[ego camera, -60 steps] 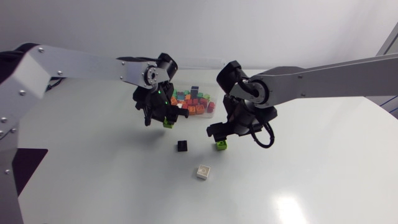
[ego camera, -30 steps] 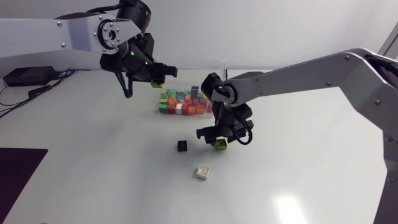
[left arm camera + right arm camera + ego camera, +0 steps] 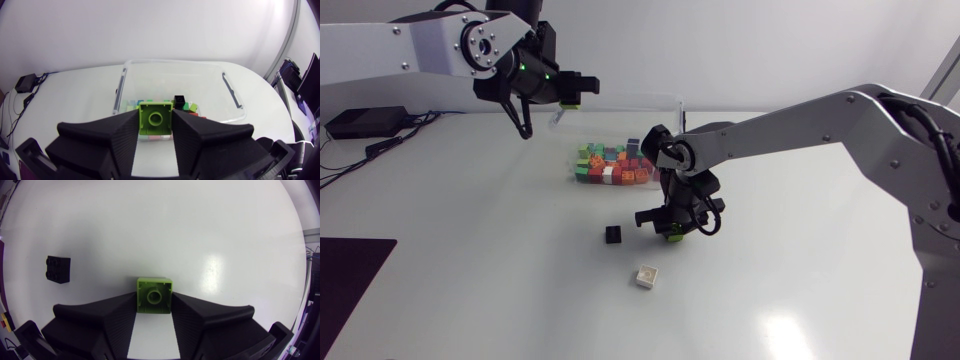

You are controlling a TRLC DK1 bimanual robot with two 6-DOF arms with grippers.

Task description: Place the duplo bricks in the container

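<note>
The clear container (image 3: 676, 101) is taken as the landmark. A heap of bricks (image 3: 613, 166) in many colours is seen inside it, piled against its front wall, and one black piece (image 3: 179, 99) stands upright among them.

A lime brick (image 3: 155, 119) is clamped, hollow side toward the wrist, between the two fingers of the left gripper (image 3: 155, 115). It is held raised above the table (image 3: 470, 260), near the container's end on the left arm's side, with the container's open top ahead of the fingers.

A green brick (image 3: 154, 296) is gripped from both sides by the right gripper (image 3: 154, 299), in front of the container and apart from its front wall. Whether this brick rests on the table or is just lifted cannot be told. Part of the container's other end is hidden in the head view by the right arm's wrist link (image 3: 670, 155).

A black brick (image 3: 612, 234) lies loose in front of the container, just beside the right gripper without touching it. A white brick (image 3: 646, 276) lies farther out from the container than the black one.
</note>
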